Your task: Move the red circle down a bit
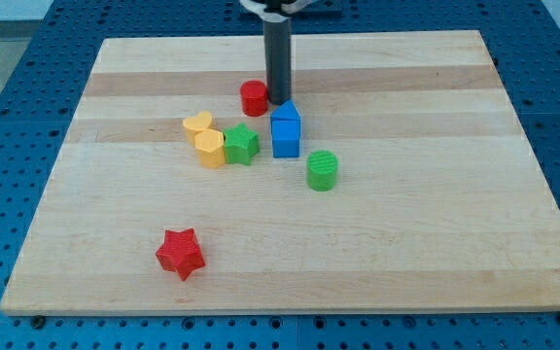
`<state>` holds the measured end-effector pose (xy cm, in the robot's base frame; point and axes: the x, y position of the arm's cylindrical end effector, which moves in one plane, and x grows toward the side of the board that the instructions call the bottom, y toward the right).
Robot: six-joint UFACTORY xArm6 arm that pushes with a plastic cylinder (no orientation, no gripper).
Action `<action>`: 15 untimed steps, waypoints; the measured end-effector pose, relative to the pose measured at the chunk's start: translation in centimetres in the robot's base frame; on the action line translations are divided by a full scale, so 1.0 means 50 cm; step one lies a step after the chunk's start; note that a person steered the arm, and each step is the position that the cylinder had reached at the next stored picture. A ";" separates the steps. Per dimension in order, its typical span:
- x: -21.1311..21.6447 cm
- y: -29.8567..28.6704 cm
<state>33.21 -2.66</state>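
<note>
A pale wooden surface [377, 253] carries loose coloured blocks, with no readable writing anywhere. There is no claw to open or hold anything: a dark rod descends from the view's top, and my tip [279, 102] touches the right side of the red circle [254, 98], above the blue block [285, 131]. Left of the blue block sit a green star [241, 145], yellow hexagon [210, 149] and yellow heart [198, 125]; a green cylinder [322, 170] lies lower right, a red star [181, 254] near the view's bottom.

The red circle's [254, 97] right edge hides a bit of the rod.
</note>
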 end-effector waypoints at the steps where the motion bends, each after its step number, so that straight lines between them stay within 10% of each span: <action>1: -0.011 0.021; 15: -0.045 -0.077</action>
<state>30.93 -6.49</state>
